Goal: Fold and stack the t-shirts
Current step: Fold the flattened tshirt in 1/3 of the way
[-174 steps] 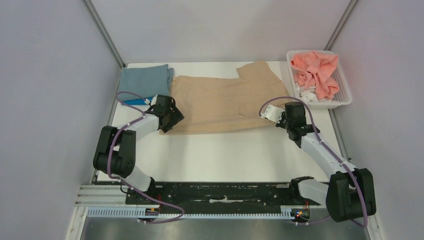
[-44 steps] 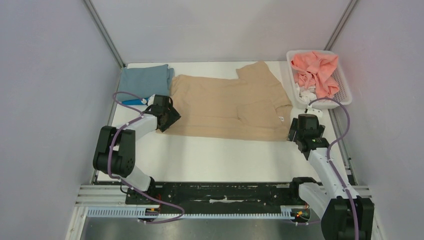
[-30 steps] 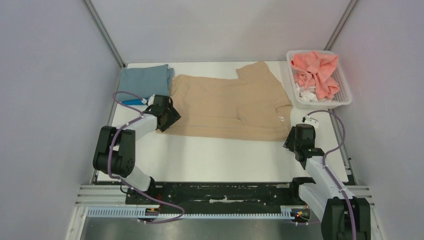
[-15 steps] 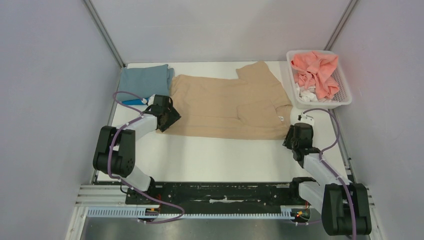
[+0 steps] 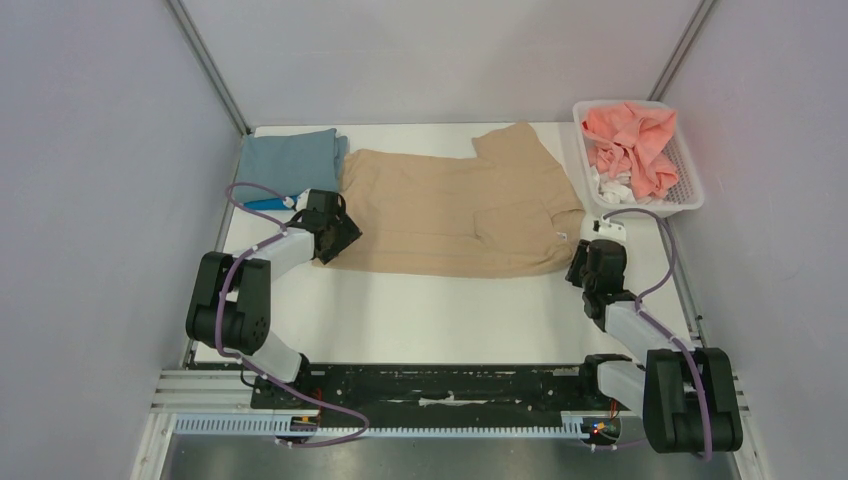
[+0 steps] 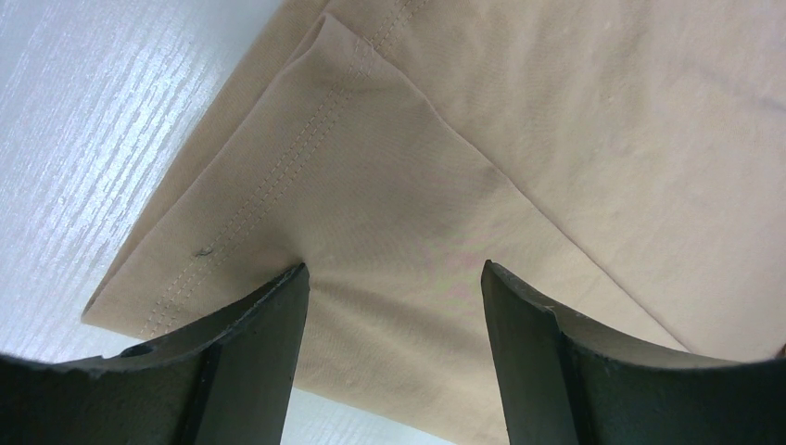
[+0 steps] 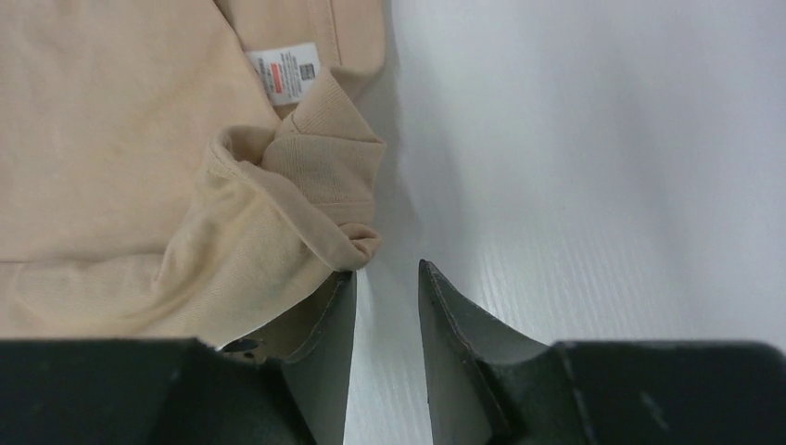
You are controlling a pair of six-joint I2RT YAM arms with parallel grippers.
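Jaws, left gripper (image 6: 394, 315): I read them spread wide, both fingers (image 6: 250, 343) pressed down on the near-left corner of the tan t-shirt (image 5: 450, 215), where a stitched hem lies folded over.

Jaws, right gripper (image 7: 387, 315): narrow gap, with bare white table (image 5: 450, 310) between the tips. The left finger touches the shirt's rumpled ribbed collar; I cannot tell whether any cloth is pinched.

Tan t-shirt: spread flat across the far half of the table, care label (image 7: 285, 69) showing.

Grey-blue t-shirt (image 5: 290, 160): folded at the far-left corner, on top of a bright blue t-shirt (image 5: 262, 204).

Basket (image 5: 690, 190): far right, holding the coral-pink t-shirt (image 5: 630, 140) and the white t-shirt (image 5: 610, 185).
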